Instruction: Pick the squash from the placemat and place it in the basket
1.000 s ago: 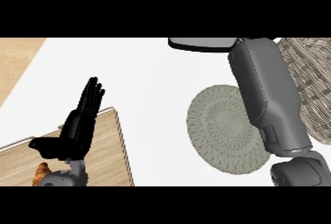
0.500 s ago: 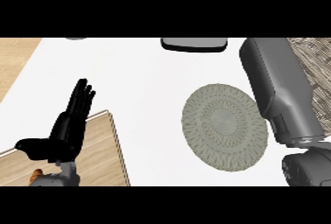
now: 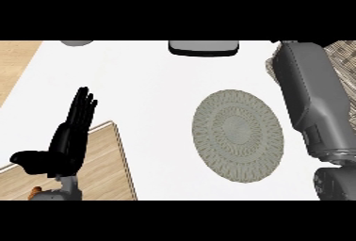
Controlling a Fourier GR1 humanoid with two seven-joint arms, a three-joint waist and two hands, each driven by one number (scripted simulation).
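Grey woven placemat (image 3: 238, 135) lies bare at centre on the white counter (image 3: 153, 84); squash nowhere visible. Left hand (image 3: 66, 141) rests at eight o'clock, fingers straight, holding nothing. Right forearm (image 3: 313, 99) crosses at three o'clock toward the basket (image 3: 344, 59), its hand hidden.

A kitchen counter is showing here: a smooth white top (image 3: 160, 94) is stretching beyond the fingertips (image 3: 83, 94) of the left hand. A round woven grey placemat (image 3: 238, 135) is lying on it, to the right of those fingers. A wooden board (image 3: 104, 162) is sitting under and just beside them. A woven basket (image 3: 342, 59) is peeking in far to their right, and a dark-rimmed grey dish (image 3: 204, 47) is lying ahead of them.
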